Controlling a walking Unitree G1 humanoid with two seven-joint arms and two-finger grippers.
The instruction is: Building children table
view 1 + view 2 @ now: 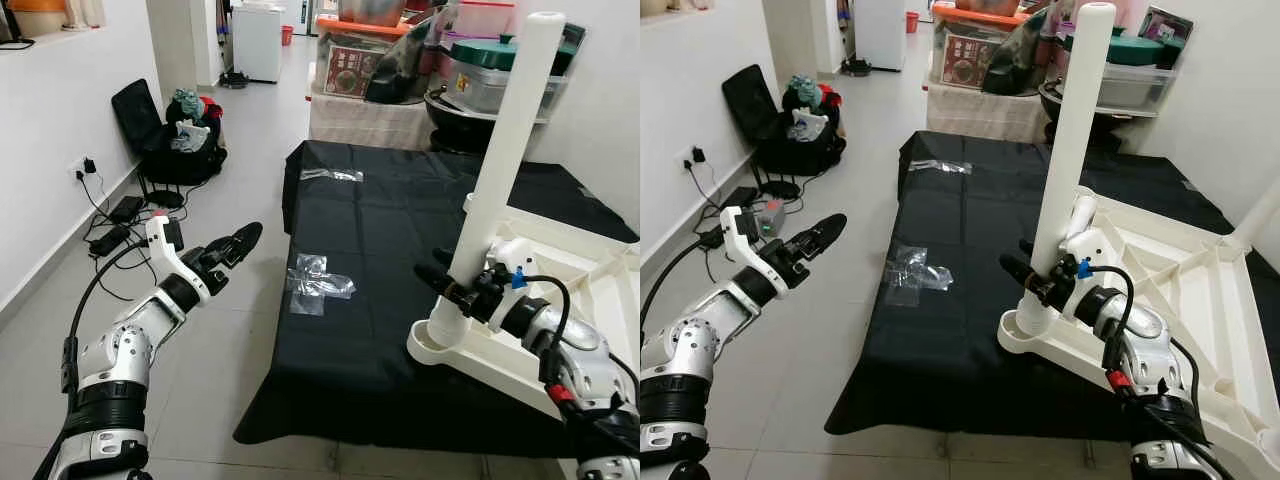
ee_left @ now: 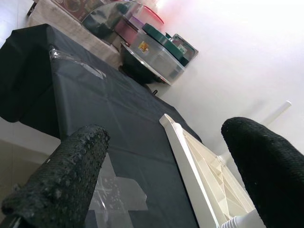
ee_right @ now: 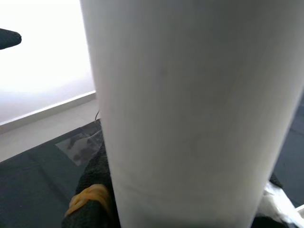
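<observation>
A white children's table top (image 1: 590,262) lies upside down on a black cloth (image 1: 390,220). One white table leg (image 1: 510,140) stands upright in its near corner socket (image 1: 445,345). My right gripper (image 1: 447,277) is shut on the leg just above the socket, and the right wrist view shows the leg (image 3: 190,109) pressed close against a black finger (image 3: 92,190). My left gripper (image 1: 240,243) hovers open over the floor, left of the cloth and holding nothing; its fingers (image 2: 66,175) stand wide apart, pointing towards the table top (image 2: 204,161).
Pieces of clear tape are stuck on the cloth. Another white leg (image 1: 1260,215) rises at the table top's far right. A black bag of clothes (image 1: 175,140) and cables (image 1: 115,225) sit by the left wall. Storage boxes and a wok (image 1: 470,75) stand behind.
</observation>
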